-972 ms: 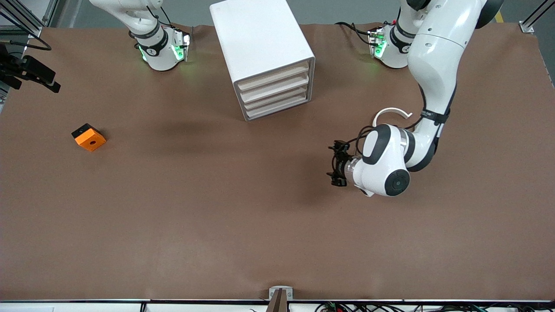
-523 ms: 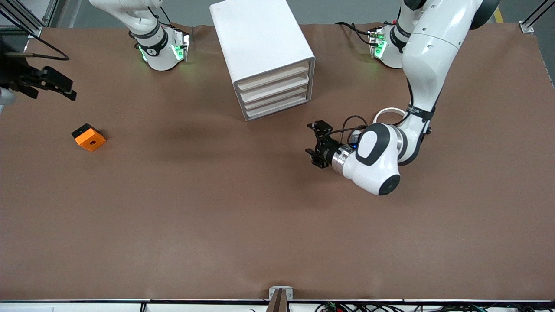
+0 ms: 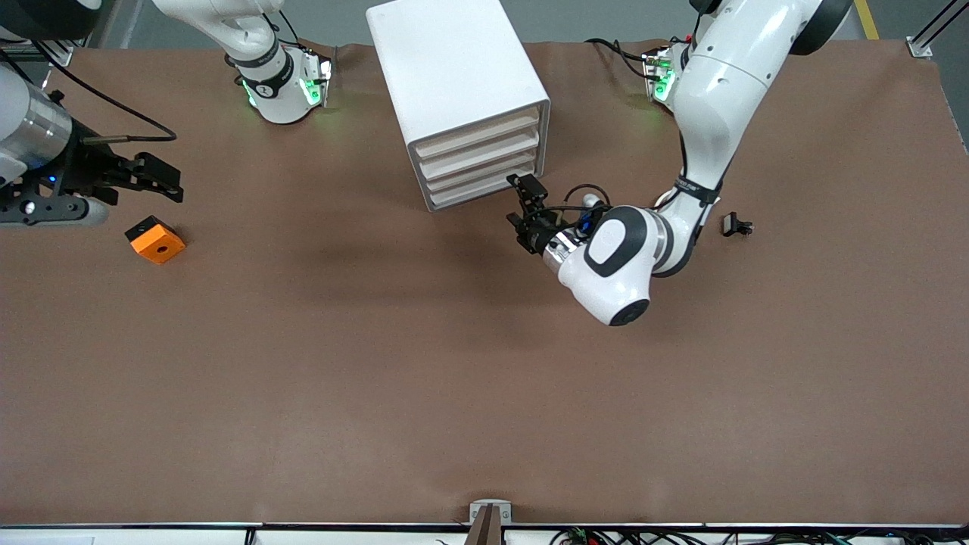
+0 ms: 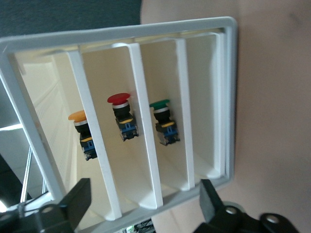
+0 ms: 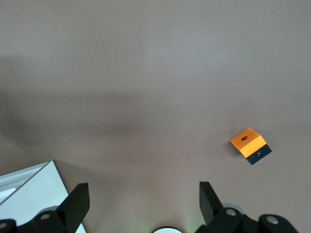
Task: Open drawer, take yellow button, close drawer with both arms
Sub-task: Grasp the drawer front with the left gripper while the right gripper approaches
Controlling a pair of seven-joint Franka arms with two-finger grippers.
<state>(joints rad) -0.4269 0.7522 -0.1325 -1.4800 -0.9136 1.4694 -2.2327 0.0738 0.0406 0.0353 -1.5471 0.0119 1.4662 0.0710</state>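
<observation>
You brought the left gripper (image 3: 528, 208), jaws apart, to the cabinet's (image 3: 447, 60) five o'clock, facing the open compartments (image 3: 478, 127). The right gripper (image 3: 155, 180), also apart, arrived at the orange block's (image 3: 155, 240) twelve o'clock.

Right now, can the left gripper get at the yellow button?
Probably yes: the button sits inside a compartment, which is open. The open left gripper hangs in front of the cabinet.

Open right gripper (image 5: 141, 199) above brown table (image 5: 146, 73), orange block (image 5: 250, 145), cabinet corner (image 5: 34, 194).
</observation>
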